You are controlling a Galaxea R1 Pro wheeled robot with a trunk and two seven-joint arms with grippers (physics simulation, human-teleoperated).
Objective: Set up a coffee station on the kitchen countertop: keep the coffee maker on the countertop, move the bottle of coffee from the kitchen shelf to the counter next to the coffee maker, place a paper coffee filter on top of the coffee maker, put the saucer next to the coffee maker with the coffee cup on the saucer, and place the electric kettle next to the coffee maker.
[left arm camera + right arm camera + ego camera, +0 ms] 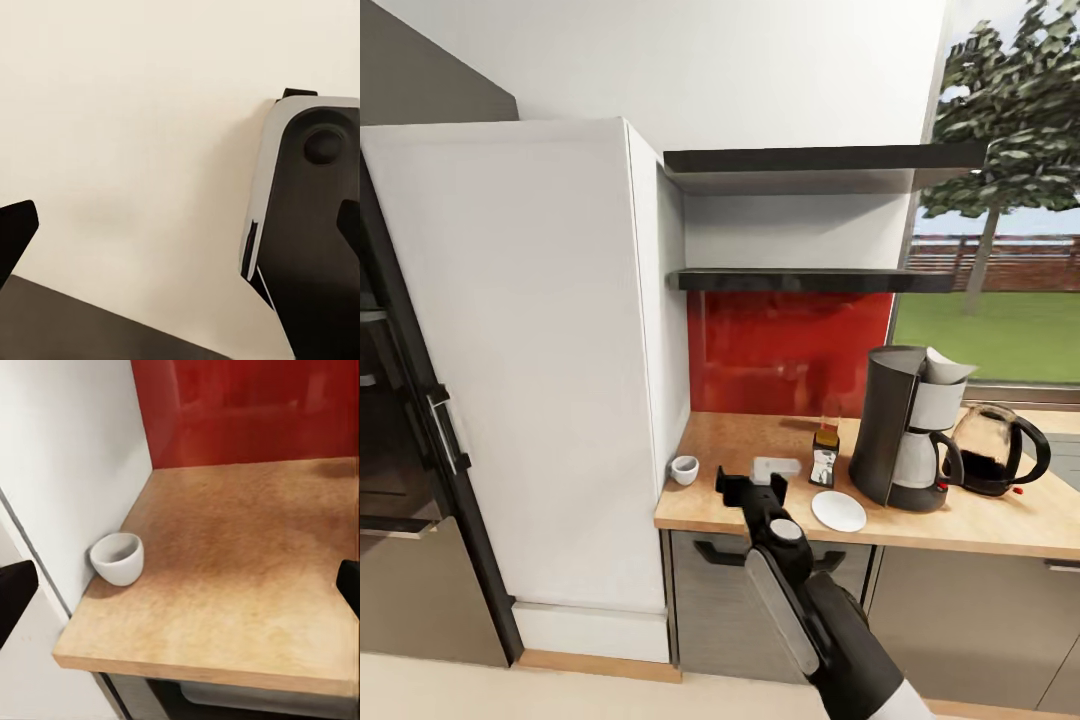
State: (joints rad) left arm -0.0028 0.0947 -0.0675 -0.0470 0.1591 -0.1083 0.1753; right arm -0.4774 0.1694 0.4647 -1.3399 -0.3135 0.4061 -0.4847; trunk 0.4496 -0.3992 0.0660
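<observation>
Right tool (751,487) hovers near coffee cup (684,469).

White tall cabinet (530,360), red backsplash (790,350), dark shelves (810,280), window (1000,250).

The head camera is looking forward and down across the countertop (760,440) from mid-distance. The right wrist camera is hovering close above its front-left corner, sharing the coffee cup (684,469) (118,558), which is sitting at seven o'clock of the head view's centre.

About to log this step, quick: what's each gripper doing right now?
Left gripper: open, holding nothing.
Right gripper: open, empty, facing the coffee cup.
</observation>
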